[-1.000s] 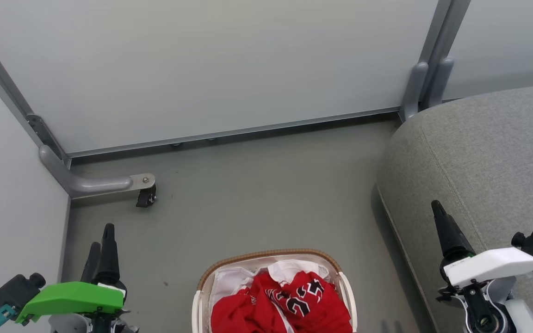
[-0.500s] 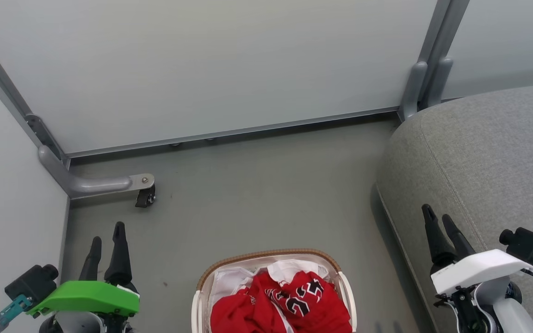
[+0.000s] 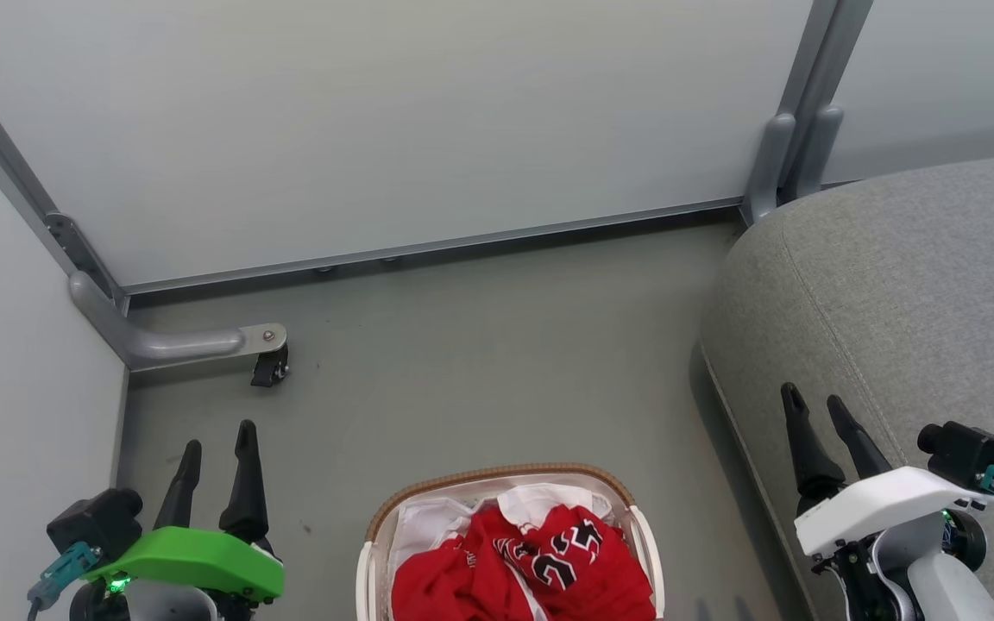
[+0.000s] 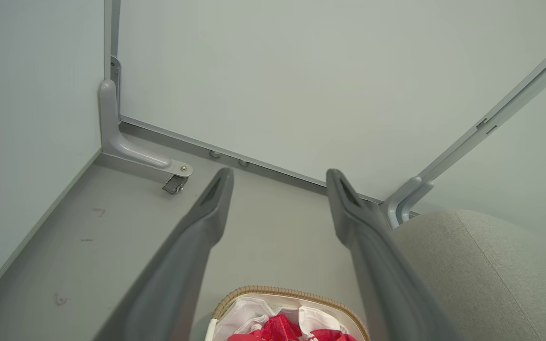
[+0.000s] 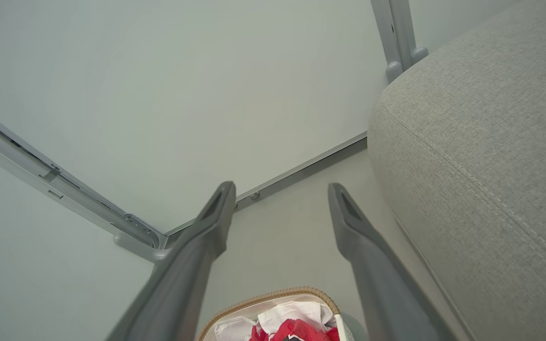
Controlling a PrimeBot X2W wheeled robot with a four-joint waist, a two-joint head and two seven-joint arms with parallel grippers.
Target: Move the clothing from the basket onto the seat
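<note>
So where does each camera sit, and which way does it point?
Head view: on the head, looking forward and down at the floor, basket and seat; left gripper and right gripper show, open.
Left wrist view: on the left wrist, looking along its fingers toward the wall corner.
Right wrist view: on the right wrist, looking along its fingers, seat beside.
Shared: both wrist views catch the basket's rim and the clothing.

Oval white plastic laundry basket with brown woven rim (image 3: 497, 476): one
Large grey fabric upholstered seat (image 3: 911, 285): one
Red jerseys with black-and-white numbers (image 3: 540, 561): heaped, count unclear
Plain white garment (image 3: 540, 498): one showing
Grippers: two, the left gripper (image 3: 219, 435) and the right gripper (image 3: 811, 394)
Long dark fingers (image 3: 244, 483): two each
Black caster wheel (image 3: 269, 369): one
</note>
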